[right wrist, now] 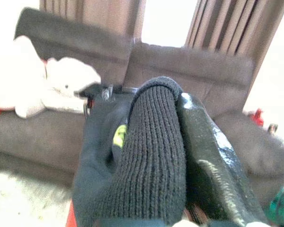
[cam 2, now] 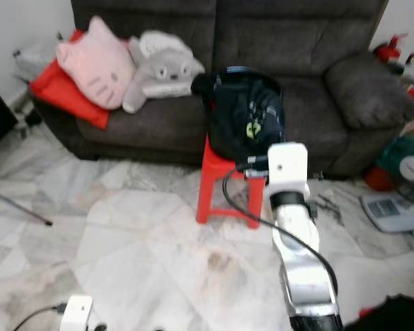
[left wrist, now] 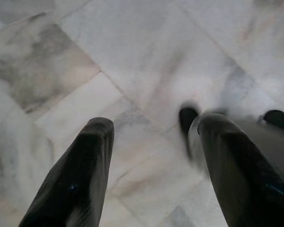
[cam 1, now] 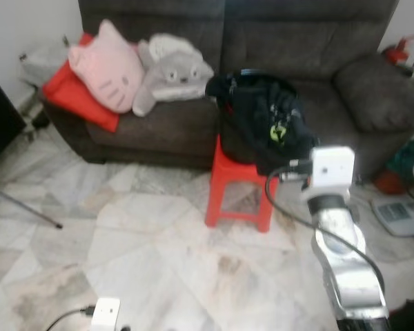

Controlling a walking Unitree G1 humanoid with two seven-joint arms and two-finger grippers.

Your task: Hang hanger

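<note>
Nearest the robot, well short of the one red stool (cam 1: 238, 186), the left gripper (left wrist: 154, 127) hangs over the marble floor (cam 1: 145, 248). Its two black fingers (left wrist: 85, 175) are spread apart with nothing between them. The one silver right arm (cam 1: 341, 255) extends forward on the right side of the stool, and its wrist unit sits just beside the stool's right front corner. The right gripper (right wrist: 175, 94) is at the one black garment (cam 1: 262, 117), which lies heaped in a black tub on the stool and hangs over its front edge. Its two fingers are pressed close together on a ribbed knit part of that garment, which wraps over one finger. The garment carries one yellow-green mark (cam 1: 277, 131). A thin dark curved edge shows at the top of the heap; it cannot be told whether this is the hanger. Directly behind the stool stands one dark grey sofa (cam 1: 310, 41). On the sofa seat, to the left of the stool, rest two plush items: one grey (cam 1: 169, 72) and, further left, one pink cat-faced (cam 1: 107, 65). The pink one lies on one red cushion (cam 1: 72, 93).
</note>
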